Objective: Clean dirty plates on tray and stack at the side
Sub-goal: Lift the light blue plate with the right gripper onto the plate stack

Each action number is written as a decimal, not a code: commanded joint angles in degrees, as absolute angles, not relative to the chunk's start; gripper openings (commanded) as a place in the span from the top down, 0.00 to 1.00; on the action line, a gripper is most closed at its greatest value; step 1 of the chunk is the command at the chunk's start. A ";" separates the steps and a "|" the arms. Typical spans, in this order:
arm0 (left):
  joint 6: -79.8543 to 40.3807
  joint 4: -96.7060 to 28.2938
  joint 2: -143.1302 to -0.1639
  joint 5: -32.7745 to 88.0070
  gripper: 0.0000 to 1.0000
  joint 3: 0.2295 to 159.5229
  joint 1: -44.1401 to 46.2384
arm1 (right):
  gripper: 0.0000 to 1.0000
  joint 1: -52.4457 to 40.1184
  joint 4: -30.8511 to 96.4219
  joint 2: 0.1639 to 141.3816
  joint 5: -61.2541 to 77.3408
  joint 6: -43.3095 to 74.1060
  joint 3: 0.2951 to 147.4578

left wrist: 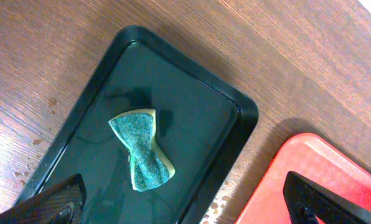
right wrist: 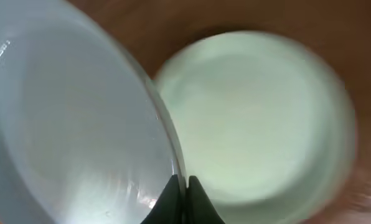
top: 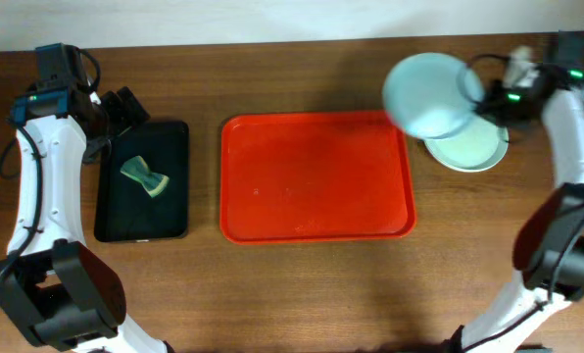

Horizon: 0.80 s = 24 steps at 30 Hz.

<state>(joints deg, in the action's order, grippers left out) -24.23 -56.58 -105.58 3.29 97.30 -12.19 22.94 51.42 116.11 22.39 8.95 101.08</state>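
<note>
brown wooden bench (top: pixel 302 284), overhead and wrist views: we find the red tray (top: pixel 316 221) at the centre. near the far right corner the right gripper (right wrist: pixel 186 194) is clamped on the rim of the pale blue plate (top: pixel 424 93), held over part of the mint green plate (top: pixel 468 149) lying on the wood. toward the left edge the left gripper (left wrist: pixel 185 205) hangs, jaws spread wide, above the black tray (left wrist: pixel 244 109) holding a sponge (left wrist: pixel 142 149)
</note>
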 commanded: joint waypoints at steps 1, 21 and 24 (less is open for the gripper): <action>-23.90 -56.69 -105.78 4.12 0.01 97.49 -12.43 | 0.96 27.55 51.09 117.49 22.00 15.75 100.51; -23.90 -56.69 -105.78 4.12 0.01 97.49 -12.43 | 0.45 24.05 57.78 120.03 8.84 13.80 100.22; -23.90 -56.69 -105.78 4.12 0.01 97.49 -12.43 | 0.25 24.03 63.46 118.30 8.32 13.85 100.22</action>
